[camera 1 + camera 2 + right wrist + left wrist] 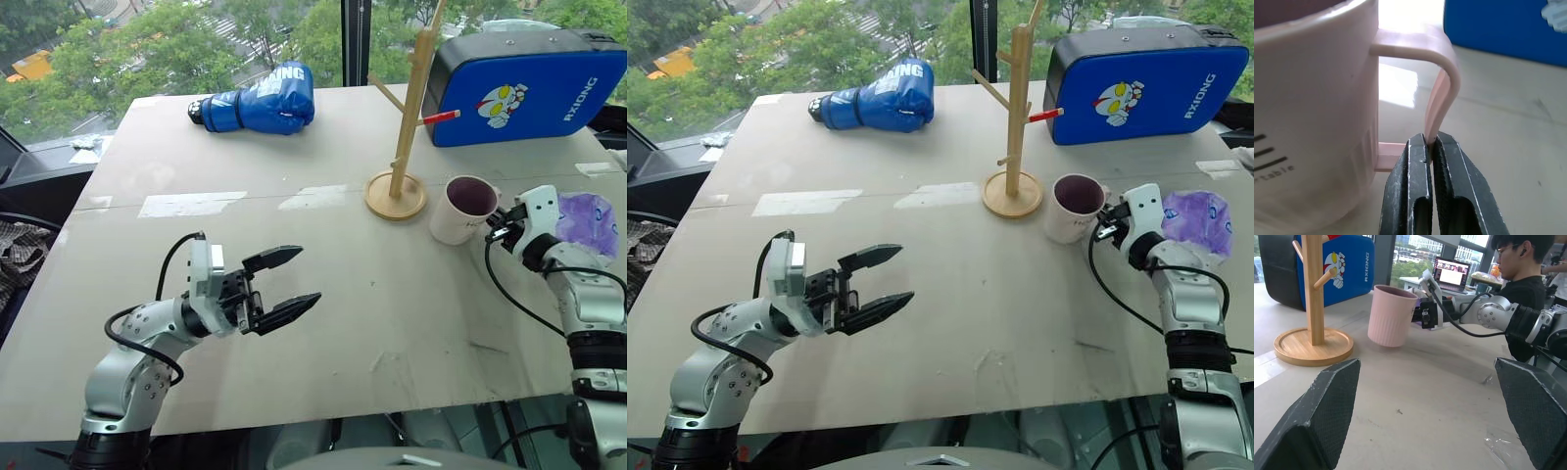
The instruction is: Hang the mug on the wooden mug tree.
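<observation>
Mug [464,209] held tilted just beside the wooden mug tree [403,137], just above the pale worktop [323,294].
Right tool [1431,147] pinched its handle; left tool [282,285] gaped, windows behind.

My mug [467,210] is held tilted just above the table, pale outside, dark purple inside, small dark lettering on its wall, its handle [1442,83] turned away from my mug tree [402,147]. The tree stands just beside it: light wooden post, angled pegs, one red-tipped, round base
</observation>
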`<state>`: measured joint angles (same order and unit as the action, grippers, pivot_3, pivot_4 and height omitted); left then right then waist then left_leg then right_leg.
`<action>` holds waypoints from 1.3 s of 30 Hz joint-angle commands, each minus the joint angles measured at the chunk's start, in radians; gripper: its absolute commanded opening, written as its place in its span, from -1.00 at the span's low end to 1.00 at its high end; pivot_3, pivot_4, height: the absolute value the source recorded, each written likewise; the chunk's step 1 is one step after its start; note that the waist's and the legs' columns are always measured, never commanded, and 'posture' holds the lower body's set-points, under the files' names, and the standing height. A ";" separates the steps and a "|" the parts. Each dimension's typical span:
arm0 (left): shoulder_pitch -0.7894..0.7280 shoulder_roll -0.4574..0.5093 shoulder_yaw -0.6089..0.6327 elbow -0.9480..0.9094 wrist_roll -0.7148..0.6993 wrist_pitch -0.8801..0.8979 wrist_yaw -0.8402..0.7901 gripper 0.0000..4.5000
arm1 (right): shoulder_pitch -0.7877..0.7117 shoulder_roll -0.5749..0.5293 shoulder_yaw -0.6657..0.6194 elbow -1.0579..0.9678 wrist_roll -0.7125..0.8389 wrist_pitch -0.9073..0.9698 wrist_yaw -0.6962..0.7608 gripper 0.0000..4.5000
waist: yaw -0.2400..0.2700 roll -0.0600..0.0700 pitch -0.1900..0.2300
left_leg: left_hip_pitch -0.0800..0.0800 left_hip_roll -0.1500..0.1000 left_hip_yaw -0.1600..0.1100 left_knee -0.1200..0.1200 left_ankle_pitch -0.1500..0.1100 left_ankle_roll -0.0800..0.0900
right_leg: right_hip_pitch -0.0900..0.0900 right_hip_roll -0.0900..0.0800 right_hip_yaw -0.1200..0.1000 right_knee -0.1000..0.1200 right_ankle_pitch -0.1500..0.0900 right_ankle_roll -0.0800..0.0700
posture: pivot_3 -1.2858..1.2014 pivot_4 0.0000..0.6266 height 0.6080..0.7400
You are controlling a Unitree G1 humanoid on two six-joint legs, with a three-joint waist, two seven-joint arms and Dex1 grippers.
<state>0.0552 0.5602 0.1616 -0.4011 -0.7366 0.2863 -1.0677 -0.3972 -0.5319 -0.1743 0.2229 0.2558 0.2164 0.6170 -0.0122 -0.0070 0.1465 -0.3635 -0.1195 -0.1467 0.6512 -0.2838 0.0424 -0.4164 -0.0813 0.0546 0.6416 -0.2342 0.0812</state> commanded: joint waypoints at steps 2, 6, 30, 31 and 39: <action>-0.001 -0.010 0.003 -0.004 0.003 -0.023 0.007 1.00 | -0.016 -0.053 -0.048 -0.114 0.052 0.007 0.040 -0.99 | 0.001 0.000 0.000 | 0.000 0.000 0.000 0.000 0.000 0.000 | 0.000 0.000 0.000 0.000 0.000 0.000 | 0.03 -0.52 1.00; 0.002 -0.061 0.024 0.027 0.055 -0.115 0.039 1.00 | -0.098 -0.119 -0.034 -0.132 0.079 0.048 0.104 -0.99 | -0.002 0.002 0.001 | 0.000 0.000 0.000 0.000 0.000 0.000 | 0.000 0.000 0.000 0.000 0.000 0.000 | 0.03 -0.52 1.00; 0.099 -0.142 0.029 -0.015 0.036 -0.206 0.051 1.00 | -0.821 -0.060 0.295 0.703 -0.234 -0.164 0.346 -0.99 | -0.003 0.003 0.003 | -0.005 0.001 0.001 -0.001 0.000 0.000 | -0.006 0.000 0.000 -0.001 0.000 0.000 | 0.03 -0.52 1.00; 0.099 -0.143 0.029 -0.019 0.043 -0.209 0.059 1.00 | -0.820 -0.061 0.289 0.717 -0.236 -0.185 0.352 -0.75 | -0.002 0.003 0.003 | -0.005 0.001 0.001 -0.001 0.000 0.000 | -0.006 0.000 0.000 -0.001 0.000 0.000 | 0.03 -0.52 1.00; 0.091 -0.128 0.041 -0.043 0.010 -0.172 0.113 1.00 | -0.570 -0.169 0.142 0.426 -0.116 -0.174 0.397 0.36 | 0.003 0.003 0.002 | -0.015 0.001 -0.001 0.002 0.000 0.000 | -0.013 0.000 -0.003 -0.001 0.000 0.000 | 0.03 -0.52 1.00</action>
<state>0.1501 0.4261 0.1881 -0.4023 -0.7071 0.1126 -0.9678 -1.0054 -0.6662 0.0283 0.7635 0.0934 0.0257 1.0104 -0.0089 -0.0044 0.1489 -0.3808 -0.1189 -0.1480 0.6538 -0.2838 0.0421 -0.4318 -0.0820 0.0519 0.6412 -0.2339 0.0809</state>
